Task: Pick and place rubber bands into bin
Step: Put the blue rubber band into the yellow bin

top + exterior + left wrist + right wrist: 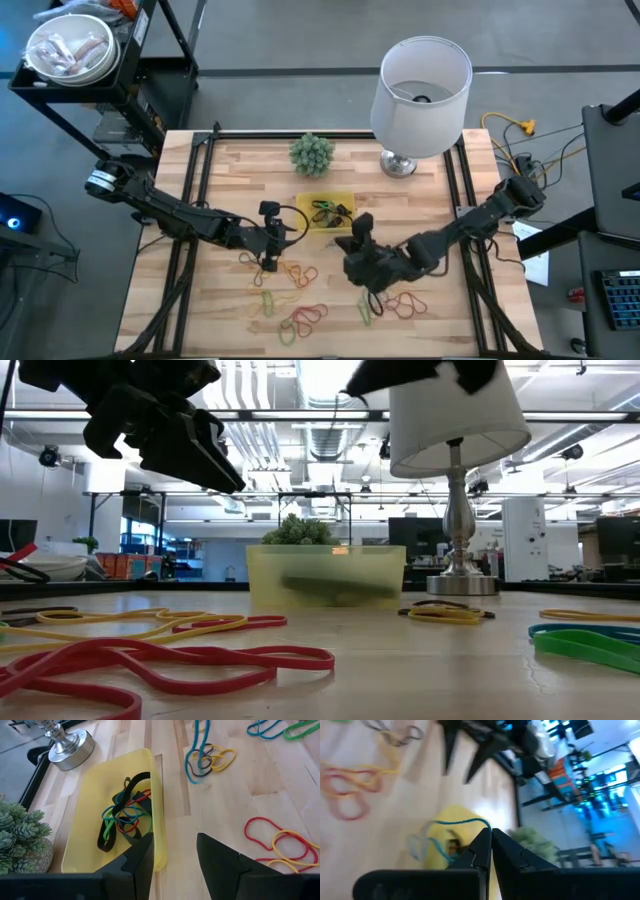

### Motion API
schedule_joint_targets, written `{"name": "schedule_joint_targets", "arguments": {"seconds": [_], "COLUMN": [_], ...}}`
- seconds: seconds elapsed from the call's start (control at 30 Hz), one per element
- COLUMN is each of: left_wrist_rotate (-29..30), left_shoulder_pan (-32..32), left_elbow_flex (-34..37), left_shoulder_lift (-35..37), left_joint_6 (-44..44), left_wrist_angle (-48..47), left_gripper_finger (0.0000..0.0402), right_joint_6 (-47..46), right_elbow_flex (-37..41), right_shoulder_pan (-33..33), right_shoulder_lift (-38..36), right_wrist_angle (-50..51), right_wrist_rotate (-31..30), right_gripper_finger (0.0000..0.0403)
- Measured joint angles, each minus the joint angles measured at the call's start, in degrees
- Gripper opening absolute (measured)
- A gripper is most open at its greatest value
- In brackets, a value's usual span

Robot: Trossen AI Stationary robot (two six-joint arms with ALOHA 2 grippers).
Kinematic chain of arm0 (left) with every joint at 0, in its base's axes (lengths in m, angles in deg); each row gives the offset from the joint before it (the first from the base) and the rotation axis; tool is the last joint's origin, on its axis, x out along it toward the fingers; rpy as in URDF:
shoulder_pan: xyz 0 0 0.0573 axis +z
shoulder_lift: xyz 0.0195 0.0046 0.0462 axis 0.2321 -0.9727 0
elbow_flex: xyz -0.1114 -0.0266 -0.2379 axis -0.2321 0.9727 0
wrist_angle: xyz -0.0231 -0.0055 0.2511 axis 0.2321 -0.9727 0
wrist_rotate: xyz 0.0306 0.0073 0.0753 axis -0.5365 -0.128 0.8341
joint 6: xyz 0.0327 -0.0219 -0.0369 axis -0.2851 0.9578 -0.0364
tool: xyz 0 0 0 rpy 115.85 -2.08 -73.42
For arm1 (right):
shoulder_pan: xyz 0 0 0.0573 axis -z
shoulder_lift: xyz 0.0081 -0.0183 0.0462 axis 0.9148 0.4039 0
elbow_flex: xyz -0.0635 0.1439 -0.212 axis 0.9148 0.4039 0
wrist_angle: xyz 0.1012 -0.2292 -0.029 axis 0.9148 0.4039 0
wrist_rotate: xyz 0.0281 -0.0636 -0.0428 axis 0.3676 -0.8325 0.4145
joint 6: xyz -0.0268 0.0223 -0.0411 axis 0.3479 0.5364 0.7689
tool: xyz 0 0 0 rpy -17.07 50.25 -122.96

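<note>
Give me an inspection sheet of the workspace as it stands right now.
Surface: wooden table, dry, no spills seen.
Job's things: yellow bin mid-table already holds several bands; many loose rubber bands lie on the near half.
Clutter: white lamp and small green plant behind the bin.
Grippers: left gripper open and empty, beside the bin's edge; right gripper shut on a blue rubber band, near the bin.
Cables: yellow and black leads off the table's right edge.
Surroundings: white bowls on a rack to the far left; no people seen.
</note>
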Motion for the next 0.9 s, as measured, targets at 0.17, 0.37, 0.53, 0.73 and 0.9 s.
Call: {"name": "schedule_joint_targets", "arguments": {"seconds": [0.17, 0.37, 0.53, 0.73, 0.9], "left_wrist_rotate": [0.0, 0.0, 0.0, 0.0, 0.0], "left_shoulder_pan": [0.0, 0.0, 0.0, 0.0, 0.0], "left_elbow_flex": [0.0, 0.0, 0.0, 0.0, 0.0], "left_shoulder_lift": [0.0, 0.0, 0.0, 0.0, 0.0], "left_joint_6": [0.0, 0.0, -0.1, -0.3, -0.3], "left_wrist_angle": [0.0, 0.0, 0.0, 0.0, 0.0], "left_gripper_finger": [0.0135, 0.0135, 0.0135, 0.0135, 0.0135], "right_joint_6": [4.1, 2.8, -1.9, -8.5, -14.2], "right_elbow_flex": [-2.4, -2.3, -0.1, 3.1, 5.8], "right_shoulder_pan": [5.8, 14.7, 21.0, 25.4, 27.4], "right_shoulder_lift": [0.0, 0.0, 0.0, 0.0, 0.0], "right_wrist_angle": [0.0, 1.0, 1.3, 1.3, 1.3], "right_wrist_rotate": [0.0, 4.9, 13.0, 20.8, 28.5], "right_gripper_finger": [0.0008, 0.0008, 0.0009, 0.0009, 0.0009]}}
